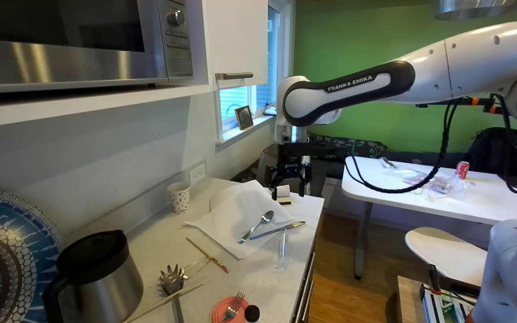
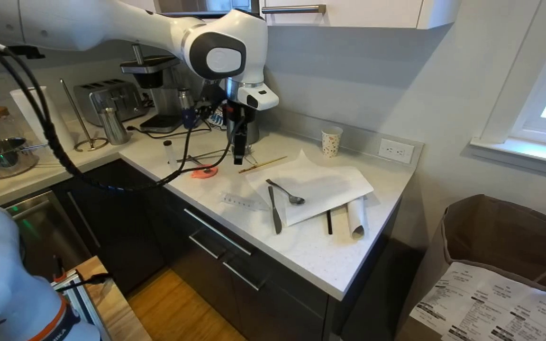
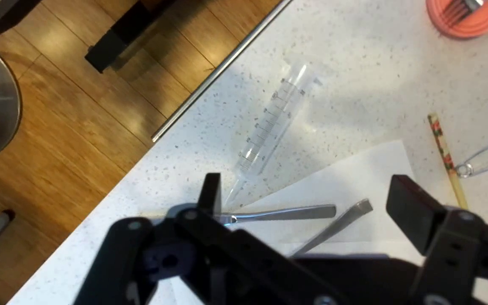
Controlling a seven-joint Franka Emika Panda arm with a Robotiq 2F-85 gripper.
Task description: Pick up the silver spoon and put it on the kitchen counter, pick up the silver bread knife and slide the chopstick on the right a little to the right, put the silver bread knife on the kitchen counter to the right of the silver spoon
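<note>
Hanging with jaws parted, the gripper (image 1: 288, 193) has the silver spoon (image 1: 259, 224) and bread knife (image 2: 275, 212) below.

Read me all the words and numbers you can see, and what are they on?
"FRANKA EMIKA": on the robot arm.
Too small or blurred to read:
Print on the papers against the brown bag.
Tiny scale numbers on the clear tube.
Label on the red can.
Letters on the robot's dark band, cut off.
Pale mark on the gripper.

Arm (image 1: 397, 85) extends toward 9 o'clock in an exterior view, wrist (image 1: 284, 133) hangs toward 6, claw (image 1: 288, 194) spread wide, also aimed at 6.
</note>
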